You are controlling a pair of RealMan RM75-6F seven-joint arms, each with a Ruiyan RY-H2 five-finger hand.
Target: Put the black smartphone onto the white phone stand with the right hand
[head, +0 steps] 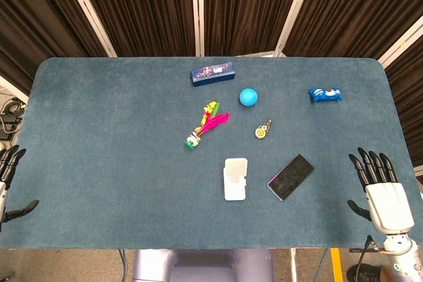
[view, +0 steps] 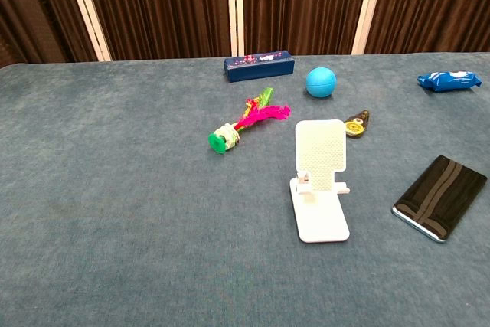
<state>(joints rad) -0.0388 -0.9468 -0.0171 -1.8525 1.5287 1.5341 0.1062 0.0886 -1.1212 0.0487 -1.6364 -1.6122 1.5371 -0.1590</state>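
right robot hand (head: 382,196) with white boxy palm, skinny black fingers, left robot hand (head: 8,186) all black fingers

- A blue table (head: 99,163) with a cloth-like top fills both views.
- A dark blue box (head: 213,73) with a printed label lies near the far edge.
- A blue ball (head: 248,97) sits just right of and nearer than the box.
- A blue packet (head: 324,94) with white print lies well to the right of the ball.
- A shuttlecock (head: 206,125) with pink and yellow-green feathers and a green base lies on its side mid-table.
- A small yellow-and-black tape dispenser (head: 262,130) lies between the ball and the near half of the table.
- Dark curtains (head: 145,4) with white posts hang behind the table.
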